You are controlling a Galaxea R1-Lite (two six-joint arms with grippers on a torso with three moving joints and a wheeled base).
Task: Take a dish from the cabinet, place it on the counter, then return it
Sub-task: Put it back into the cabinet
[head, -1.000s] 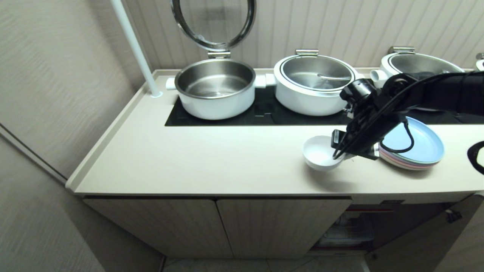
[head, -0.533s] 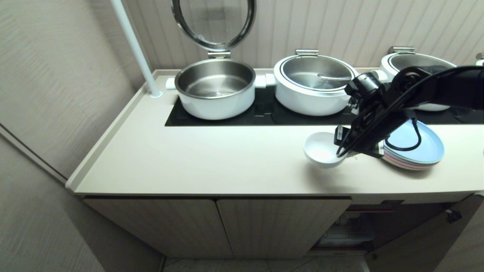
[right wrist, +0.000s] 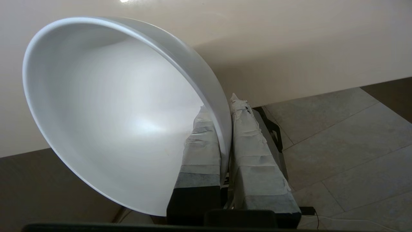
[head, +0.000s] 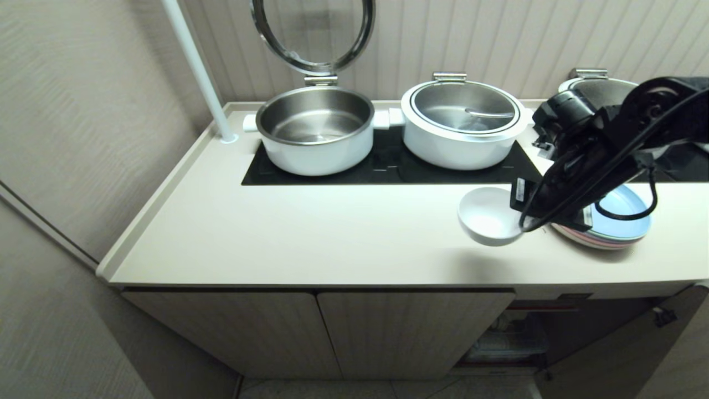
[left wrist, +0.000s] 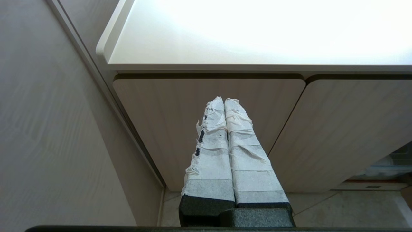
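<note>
- My left gripper (left wrist: 225,103) hangs parked low in front of the closed doors of the cabinet (left wrist: 206,129), below the rim of the bench; its taped jaws are pressed together with nothing between them
- At the far left of the bench (head: 310,238) a white pole (head: 194,66) rises from a small round base
- On the black cooktop panel (head: 388,163) stands an open steel pot (head: 316,130) with its glass lid (head: 313,33) tipped up against the wall, and beside it a second pot (head: 462,130) with its lid down
- The dish, a white bowl (head: 487,216), is over the bench toward the right end, near the front edge of the cooktop panel; whether its base touches the bench I cannot tell
- My right gripper (right wrist: 225,106) pinches the bowl's rim, one taped jaw inside the wall and the other outside, so the jaws stand narrow and clamped on it
- My right arm (head: 598,149) reaches in from the right, crossing over a stack of pastel plates (head: 615,221) that lies just beside the bowl
- Behind my arm a third pot (head: 598,83) shows partly
- Under the right end of the bench the cabinet stands open, with a red-edged shelf (head: 548,305) in view
</note>
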